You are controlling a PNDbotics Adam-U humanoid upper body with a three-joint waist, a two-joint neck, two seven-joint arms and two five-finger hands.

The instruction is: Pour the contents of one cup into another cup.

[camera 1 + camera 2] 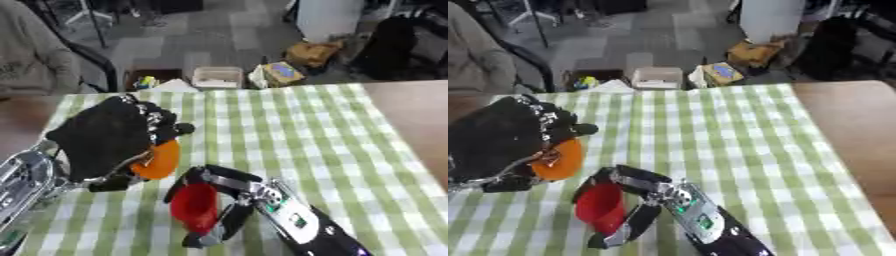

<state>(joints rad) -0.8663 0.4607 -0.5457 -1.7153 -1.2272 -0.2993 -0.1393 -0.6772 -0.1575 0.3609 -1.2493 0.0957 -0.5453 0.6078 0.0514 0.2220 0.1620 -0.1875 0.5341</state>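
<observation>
An orange cup (pixel 158 160) is held at the left, with my left hand (pixel 109 135) shut round it and covering most of it. The cup is tipped on its side with its mouth facing right. Just below and right of it is a red cup (pixel 195 206), and my right hand (pixel 220 192) is shut round that one, fingers above and thumb below. The red cup's mouth faces up and left toward the orange cup. What is inside the orange cup is hidden.
The table carries a green-and-white checked cloth (pixel 297 135), with bare brown wood (pixel 416 110) at the right. Beyond the far edge, boxes (pixel 217 77) and bags (pixel 312 54) lie on the floor. A person sits at the upper left.
</observation>
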